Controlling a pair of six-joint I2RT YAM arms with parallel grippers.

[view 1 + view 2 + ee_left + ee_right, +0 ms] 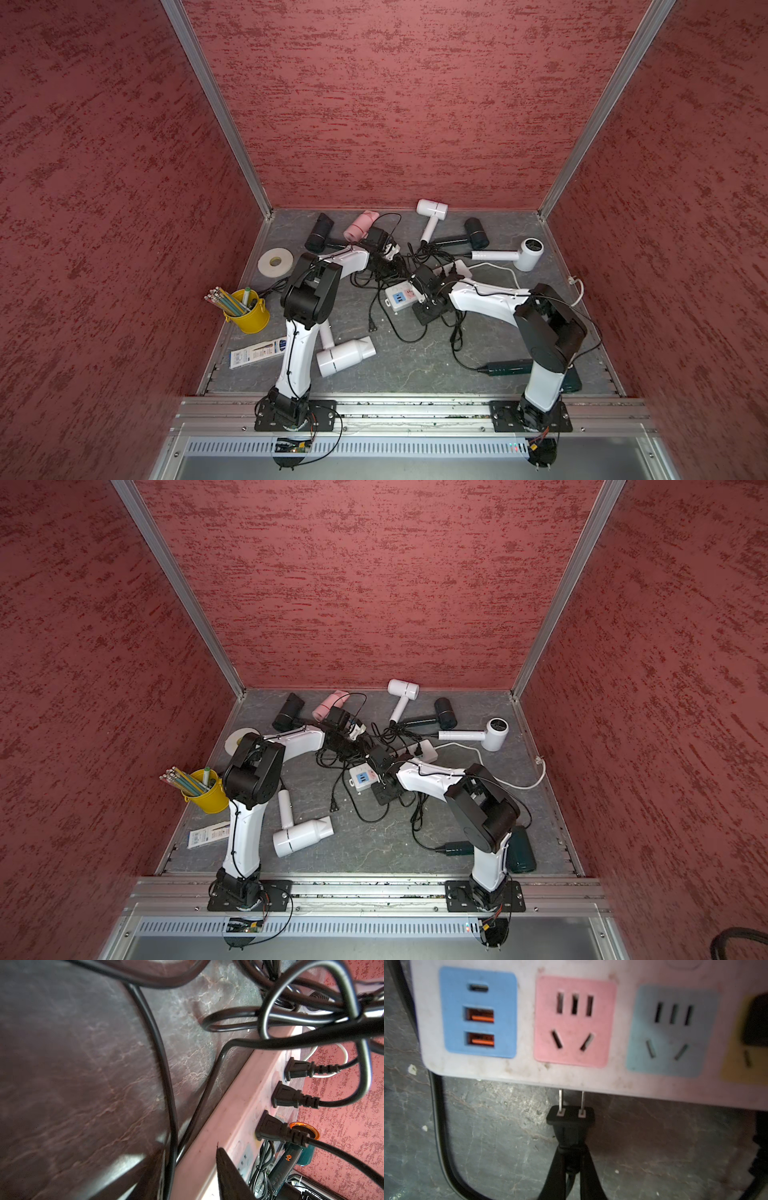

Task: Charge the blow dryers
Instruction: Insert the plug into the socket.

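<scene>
Several blow dryers lie round the grey floor: white ones [432,208] [530,249] [345,353], a pink one [360,224], black ones [320,232] [476,232] and a dark green one [511,366]. Their black cords tangle over the white power strip [399,297]. My right gripper [572,1148] is shut on a black two-pin plug [571,1118]. Its pins touch the strip's edge [571,1080] below the pink socket [574,1022]. My left gripper [190,1147] straddles the strip's side wall [218,1115], a cord against one finger. Three plugs [288,1097] sit in sockets.
A yellow bucket of pencils [247,316], a tape roll [274,262] and a flat packet [257,353] lie at the left. A loose plug [372,327] rests mid-floor. The strip's white cable [498,270] runs to the right wall. Red walls close three sides.
</scene>
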